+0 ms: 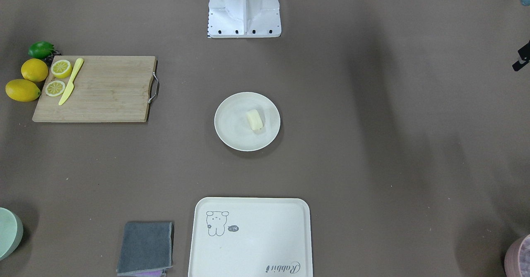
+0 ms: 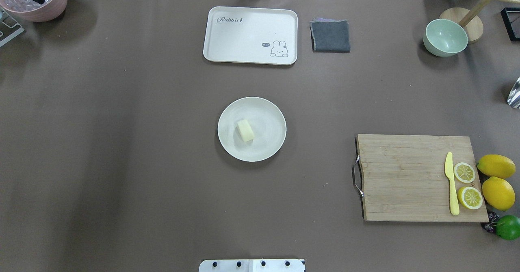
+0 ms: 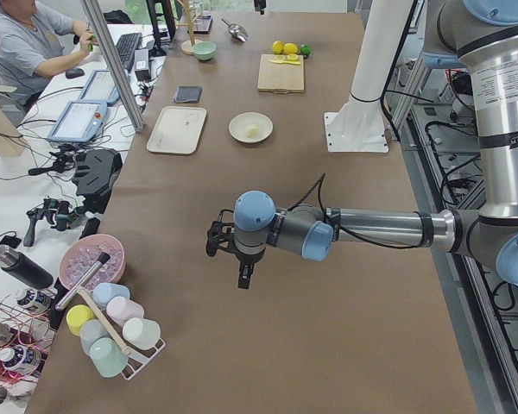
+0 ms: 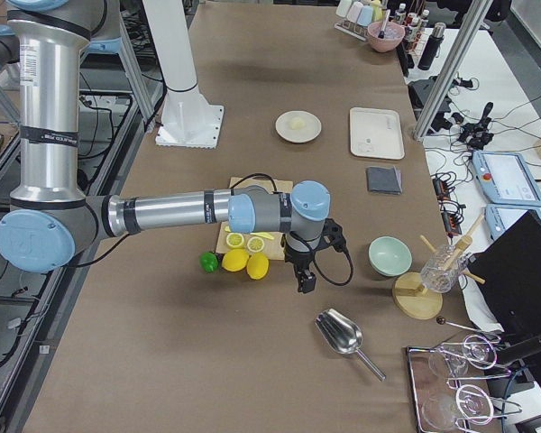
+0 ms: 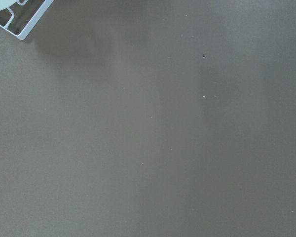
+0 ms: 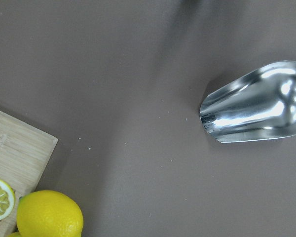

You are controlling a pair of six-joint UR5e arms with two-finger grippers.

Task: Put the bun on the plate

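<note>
Matte brown table covering [image 2: 122, 150]. At centre, bun [image 2: 245, 130]: small rounded block, pale cream-yellow, smooth, lying flat inside plate [image 2: 270, 115], slightly off its middle. Round off-white dish, raised rim, unmarked. Farther out: cream tray [image 2: 243, 36], grey cloth [image 2: 330, 36], cutting board [image 2: 402, 174]. Well apart from plate, above bare table: left gripper [image 3: 242, 269] and right gripper [image 4: 304, 278]; both wide open and empty.
</note>
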